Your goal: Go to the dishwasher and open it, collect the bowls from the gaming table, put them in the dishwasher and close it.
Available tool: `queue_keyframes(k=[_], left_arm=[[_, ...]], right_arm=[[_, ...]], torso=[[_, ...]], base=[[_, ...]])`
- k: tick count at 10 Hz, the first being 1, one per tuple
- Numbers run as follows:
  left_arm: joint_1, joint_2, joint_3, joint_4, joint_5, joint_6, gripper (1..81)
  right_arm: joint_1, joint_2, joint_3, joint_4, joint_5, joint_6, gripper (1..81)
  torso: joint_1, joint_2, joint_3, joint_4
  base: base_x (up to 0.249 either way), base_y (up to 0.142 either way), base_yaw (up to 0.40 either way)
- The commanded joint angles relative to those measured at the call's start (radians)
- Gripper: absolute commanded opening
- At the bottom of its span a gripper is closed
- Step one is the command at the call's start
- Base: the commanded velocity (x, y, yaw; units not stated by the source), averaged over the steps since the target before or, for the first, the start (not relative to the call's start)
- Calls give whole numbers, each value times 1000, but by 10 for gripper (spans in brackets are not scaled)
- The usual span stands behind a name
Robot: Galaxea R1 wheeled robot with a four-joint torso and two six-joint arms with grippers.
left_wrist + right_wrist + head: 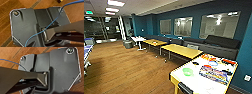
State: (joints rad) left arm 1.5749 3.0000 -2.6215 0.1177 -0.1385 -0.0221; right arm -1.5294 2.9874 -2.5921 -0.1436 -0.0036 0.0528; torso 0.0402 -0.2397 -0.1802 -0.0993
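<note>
Green bowl sits on the white surface at lower right of the head view, beside colourful boxes, within reach from the near edge (probably). Both wrist cams face wood floor, so arms likely stowed downward. Can't tell fingers' state.

One green bowl sat on the white-topped gaming table. Two yellow wooden tables stood further back, plus one small white table. Three interior windows lined the blue wall. One long dark sofa run sat under them. Colourful packets on the white top were too blurred to count.
</note>
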Motion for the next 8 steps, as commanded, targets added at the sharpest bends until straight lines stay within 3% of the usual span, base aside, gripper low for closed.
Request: queue_keyframes(k=[1, 8], left_arm=[[-43, -1, 3, 14, 43, 7, 811], [-43, -1, 3, 14, 43, 7, 811]], right_arm=[[56, -2, 8, -10, -50, -2, 811], [54, -3, 8, -8, -50, -2, 811]], torso=[[0, 0, 0, 0], [0, 0, 0, 0]], base=[[143, 68, 0], [142, 67, 0]])
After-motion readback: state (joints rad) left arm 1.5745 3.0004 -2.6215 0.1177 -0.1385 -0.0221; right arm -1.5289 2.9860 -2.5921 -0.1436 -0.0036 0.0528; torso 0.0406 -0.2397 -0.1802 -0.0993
